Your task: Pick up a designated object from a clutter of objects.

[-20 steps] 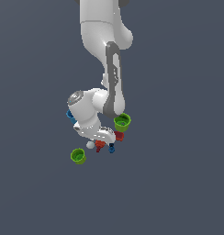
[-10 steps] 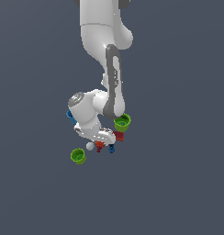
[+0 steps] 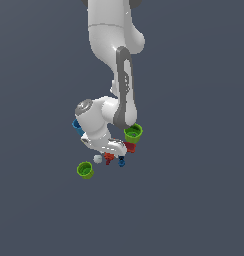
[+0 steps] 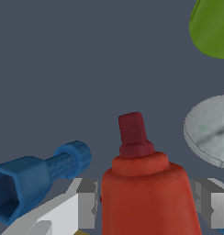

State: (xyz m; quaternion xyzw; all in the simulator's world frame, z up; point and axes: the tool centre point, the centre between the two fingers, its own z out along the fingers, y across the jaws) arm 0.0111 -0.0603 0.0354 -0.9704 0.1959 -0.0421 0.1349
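A: Your gripper [image 4: 148, 206] is low in the clutter, jaws closed, one finger [image 4: 86, 202] either side of the red tool [image 4: 146, 193].

B: Are you squeezing yet?

A: Yes. Lift crookedly and it may twist out, or you may nudge the blue piece [image 4: 38, 176] and white ball [image 4: 210, 128] close by.

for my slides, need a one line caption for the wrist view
Gripper fingers straddling the red tool, with a blue piece beside it.
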